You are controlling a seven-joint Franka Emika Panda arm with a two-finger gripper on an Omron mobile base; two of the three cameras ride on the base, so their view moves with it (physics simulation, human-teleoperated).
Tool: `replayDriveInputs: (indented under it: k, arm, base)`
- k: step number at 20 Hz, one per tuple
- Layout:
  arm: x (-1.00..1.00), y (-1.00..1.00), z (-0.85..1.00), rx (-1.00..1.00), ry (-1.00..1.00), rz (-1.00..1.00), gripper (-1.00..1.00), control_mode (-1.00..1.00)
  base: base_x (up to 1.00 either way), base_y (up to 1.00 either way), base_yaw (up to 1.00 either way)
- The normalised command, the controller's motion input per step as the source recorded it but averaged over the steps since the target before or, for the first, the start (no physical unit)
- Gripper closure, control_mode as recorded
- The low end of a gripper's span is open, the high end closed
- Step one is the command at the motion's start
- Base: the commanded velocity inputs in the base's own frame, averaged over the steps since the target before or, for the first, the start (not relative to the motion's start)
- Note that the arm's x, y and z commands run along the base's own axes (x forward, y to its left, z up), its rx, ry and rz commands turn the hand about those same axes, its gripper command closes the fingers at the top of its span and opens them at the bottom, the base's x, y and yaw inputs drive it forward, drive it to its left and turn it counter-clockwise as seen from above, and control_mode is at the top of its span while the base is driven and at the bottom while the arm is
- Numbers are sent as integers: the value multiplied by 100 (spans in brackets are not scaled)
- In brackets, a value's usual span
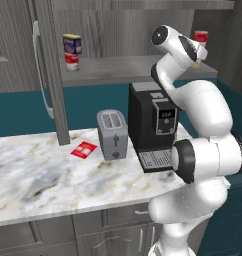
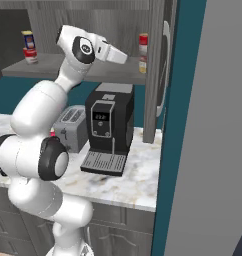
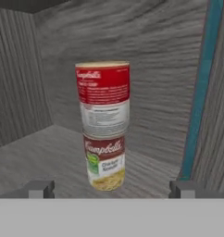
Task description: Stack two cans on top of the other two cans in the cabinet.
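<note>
Spread wide and holding nothing, the two-finger gripper is facing a finished stack, its two dark finger tips sitting far apart at the bottom of the hand view with the cans between and beyond them, untouched. That stack is a small red can with a white band resting on a pale cream can with red and green marks; both are standing upright, long axes vertical and roughly in line, labels turned toward the hand. They are sitting on the grey shelf board of the grey wood-grain wall cabinet, near its right end, just beside the teal wall strip.

In the left base view the white arm is reaching up to that shelf, and the top of the red can is peeking out past the wrist. At the shelf's left end a small dark blue can with a yellow rim is sitting on a second small red can with a white band, again both upright, close to the long pale curved door handle.

With both pairs stacked, the task looks essentially complete, and the open jaws are probably meant to clear the top can without nudging it. Narrow cans balanced end on end are likely to topple from a sideways brush, so a straight retreat seems safest.

Below, a black coffee machine and a silver toaster are occupying the marble counter.
</note>
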Motion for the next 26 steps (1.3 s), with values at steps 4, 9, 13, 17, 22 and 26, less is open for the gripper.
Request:
replayDriveInputs:
  k: [4, 9, 13, 17, 22, 26]
  arm:
    - [-66, 29, 0, 0, 4, 19, -100, -100]
    - [-68, 28, 0, 0, 7, 28, -100, -100]
    - [-69, 31, -10, 2, 4, 37, -100, -100]
    - [-63, 34, -17, 3, 2, 43, -100, -100]
    - [-66, 43, -28, 2, 0, 36, -100, -100]
    - [-56, 48, -37, 2, 0, 34, -100, -100]
  base:
    - [0, 0, 0]
    - [0, 0, 0]
    - [0, 0, 0]
    - [0, 0, 0]
    - [0, 0, 0]
    - [0, 0, 0]
